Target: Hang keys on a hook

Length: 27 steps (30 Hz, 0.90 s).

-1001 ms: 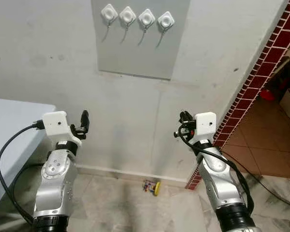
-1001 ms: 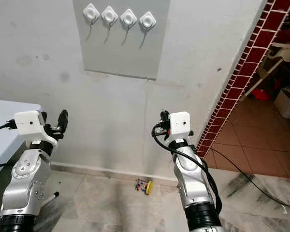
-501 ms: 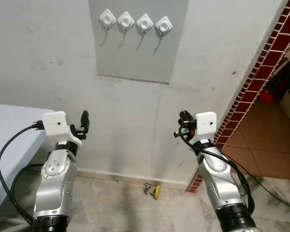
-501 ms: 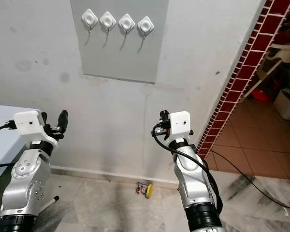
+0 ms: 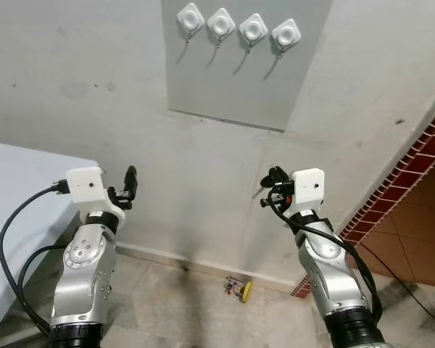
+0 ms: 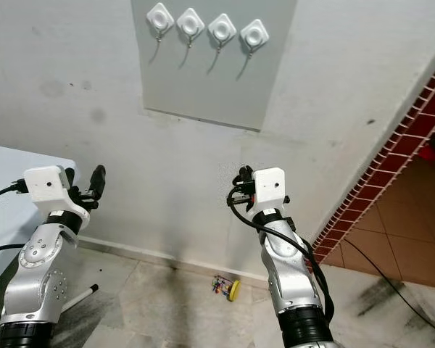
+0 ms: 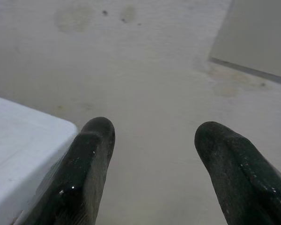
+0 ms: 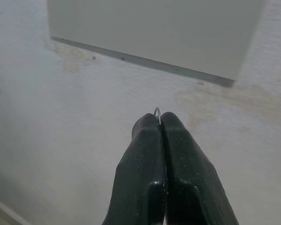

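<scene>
A grey panel (image 5: 239, 80) on the wall carries a row of white hooks (image 5: 253, 26), high above both arms. My right gripper (image 5: 275, 177) is raised in front of the wall below the panel and is shut. A thin metal ring (image 8: 157, 111) pokes out between its fingertips; whatever hangs from it is hidden. My left gripper (image 5: 129, 181) is held up at the same height, open and empty, with both fingers (image 7: 91, 154) pointing at the bare wall. A small colourful object with a yellow disc (image 5: 238, 288) lies on the floor by the skirting.
A white table (image 5: 14, 188) stands at my left, its corner close to the left arm. A red brick wall edge (image 5: 413, 167) runs down the right side, with tiled floor (image 5: 420, 254) beyond. A black cable (image 5: 7, 239) loops off the left wrist.
The whole picture has slid right and slightly down, so the camera has turned left. Both arms hold the same pose, and the right gripper stays shut.
</scene>
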Available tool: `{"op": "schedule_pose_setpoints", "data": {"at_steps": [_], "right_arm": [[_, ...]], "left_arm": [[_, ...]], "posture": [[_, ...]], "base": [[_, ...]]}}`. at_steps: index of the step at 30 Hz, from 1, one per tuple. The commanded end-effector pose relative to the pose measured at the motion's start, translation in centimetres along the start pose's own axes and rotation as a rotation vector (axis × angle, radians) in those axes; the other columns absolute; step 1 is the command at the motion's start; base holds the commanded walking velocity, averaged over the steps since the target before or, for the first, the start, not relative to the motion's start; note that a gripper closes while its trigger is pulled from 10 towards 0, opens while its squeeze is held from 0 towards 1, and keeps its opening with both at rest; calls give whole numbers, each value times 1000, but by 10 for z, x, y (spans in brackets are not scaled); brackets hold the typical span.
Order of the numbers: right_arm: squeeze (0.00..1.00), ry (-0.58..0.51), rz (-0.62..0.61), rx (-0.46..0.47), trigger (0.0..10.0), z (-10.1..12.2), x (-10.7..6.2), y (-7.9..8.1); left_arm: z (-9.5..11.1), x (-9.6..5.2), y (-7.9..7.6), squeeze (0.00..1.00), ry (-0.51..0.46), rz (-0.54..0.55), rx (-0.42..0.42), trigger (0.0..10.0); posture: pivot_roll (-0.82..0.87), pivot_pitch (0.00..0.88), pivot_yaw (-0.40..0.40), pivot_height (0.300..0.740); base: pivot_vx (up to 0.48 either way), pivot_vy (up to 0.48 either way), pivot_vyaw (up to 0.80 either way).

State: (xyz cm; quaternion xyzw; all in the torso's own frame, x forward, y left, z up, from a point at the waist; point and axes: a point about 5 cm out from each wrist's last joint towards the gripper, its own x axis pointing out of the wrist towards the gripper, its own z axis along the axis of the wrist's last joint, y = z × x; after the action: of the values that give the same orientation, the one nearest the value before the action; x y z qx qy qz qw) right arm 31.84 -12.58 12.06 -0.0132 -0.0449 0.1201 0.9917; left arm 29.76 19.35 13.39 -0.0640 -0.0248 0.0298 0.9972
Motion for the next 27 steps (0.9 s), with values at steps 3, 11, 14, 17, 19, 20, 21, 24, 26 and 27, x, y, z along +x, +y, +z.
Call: {"op": "schedule_pose_setpoints", "data": {"at_steps": [3, 11, 14, 17, 19, 20, 21, 24, 26, 27], "right_arm": [[0, -12, -2, -4, 10000, 4, -1, -3], [0, -10, 0, -3, 10000, 4, -1, -2], [0, -10, 1, -3, 10000, 4, -1, -2], [0, -10, 1, -3, 10000, 4, -2, -2], [0, -8, -1, -3, 10000, 4, -2, -2], [0, -8, -1, -3, 10000, 4, -2, -2], [0, -9, 0, -3, 10000, 4, -2, -2], [0, -8, -1, -4, 10000, 4, -2, -2], [0, -8, -1, -4, 10000, 4, -2, -2], [0, -8, -1, -4, 10000, 4, -2, -2]], "left_arm": [[6, 1, -4, 0, -19, -16, 5, 10000], [6, 0, -3, 0, -21, -15, 14, 10000], [6, 0, -4, 0, -21, -16, 13, 10000], [6, 0, -4, 0, -19, -15, 12, 10000], [6, 0, -4, 0, -19, -15, 11, 10000], [6, 0, -4, 0, -19, -15, 11, 10000], [6, 0, -4, 0, -18, -16, 11, 10000], [6, 0, -4, 0, -18, -17, 11, 10000], [6, 0, -4, 0, -18, -17, 11, 10000], [6, 0, -4, 0, -18, -17, 11, 10000]], "posture": [[-33, 0, -58, 740], [-30, 0, -59, 740], [-30, 0, -59, 740], [-31, 0, -59, 740], [-32, 0, -58, 740], [-32, 0, -58, 740], [-31, 0, -60, 740], [-31, 0, -60, 740], [-31, 0, -60, 740], [-31, 0, -60, 740]], "base": [[346, 0, 0], [347, 0, 0], [349, 0, 0], [349, 0, 0], [349, 0, 0], [349, 0, 0], [349, 0, 0], [352, 0, 0], [352, 0, 0], [352, 0, 0]]}}
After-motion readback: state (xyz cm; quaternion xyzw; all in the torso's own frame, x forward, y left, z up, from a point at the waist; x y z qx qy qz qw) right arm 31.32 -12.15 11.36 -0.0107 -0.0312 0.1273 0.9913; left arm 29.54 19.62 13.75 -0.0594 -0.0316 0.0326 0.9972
